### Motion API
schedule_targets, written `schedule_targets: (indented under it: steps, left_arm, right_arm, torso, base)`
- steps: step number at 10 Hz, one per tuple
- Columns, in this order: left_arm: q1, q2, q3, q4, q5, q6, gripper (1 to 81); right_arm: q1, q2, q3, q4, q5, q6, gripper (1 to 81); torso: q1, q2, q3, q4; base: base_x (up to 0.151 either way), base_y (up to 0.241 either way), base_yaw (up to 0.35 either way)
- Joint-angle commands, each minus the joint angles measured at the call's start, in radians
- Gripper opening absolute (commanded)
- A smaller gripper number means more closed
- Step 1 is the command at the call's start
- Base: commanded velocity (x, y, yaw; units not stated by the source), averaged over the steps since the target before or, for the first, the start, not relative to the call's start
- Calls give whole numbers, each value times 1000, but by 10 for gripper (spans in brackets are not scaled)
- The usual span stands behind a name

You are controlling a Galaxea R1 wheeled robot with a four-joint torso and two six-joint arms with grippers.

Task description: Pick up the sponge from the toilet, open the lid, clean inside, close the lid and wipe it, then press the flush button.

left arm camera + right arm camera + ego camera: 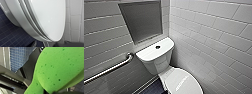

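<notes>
The white toilet [156,60] stands in the corner with its boxy tank against the wall. Its oval lid [184,81] is down. A round flush button [157,47] sits on top of the tank. In the left wrist view the lid [50,18] and the bowl's rim [18,21] show large and close. The bright green sponge [58,68] looms in the right wrist view, bent and squeezed, with my right gripper shut on it. My left gripper is open and holds nothing.
A metal grab bar [111,68] runs along the left wall. A recessed niche [142,20] is set above the tank. White tiled walls [214,37] close in on the right. Dark blue floor tiles [8,36] lie beside the bowl.
</notes>
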Motion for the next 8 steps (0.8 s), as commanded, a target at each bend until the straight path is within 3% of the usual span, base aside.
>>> schedule_targets:
  steps: [1,4,8]
  left_arm:
    - [-116,54,-17,-43,59,2,811]
    - [-134,78,-39,-53,58,2,811]
    - [-139,137,-145,-92,58,2,811]
  right_arm:
    - [-6,-38,26,-26,-58,2,10]
    - [2,-34,21,-26,-61,2,10]
    - [5,-28,18,-26,-60,4,10]
  torso:
    - [0,0,1,0]
    - [1,0,-34,0]
    - [1,0,-34,0]
  base:
    - [0,0,0]
    - [0,0,0]
    - [0,0,0]
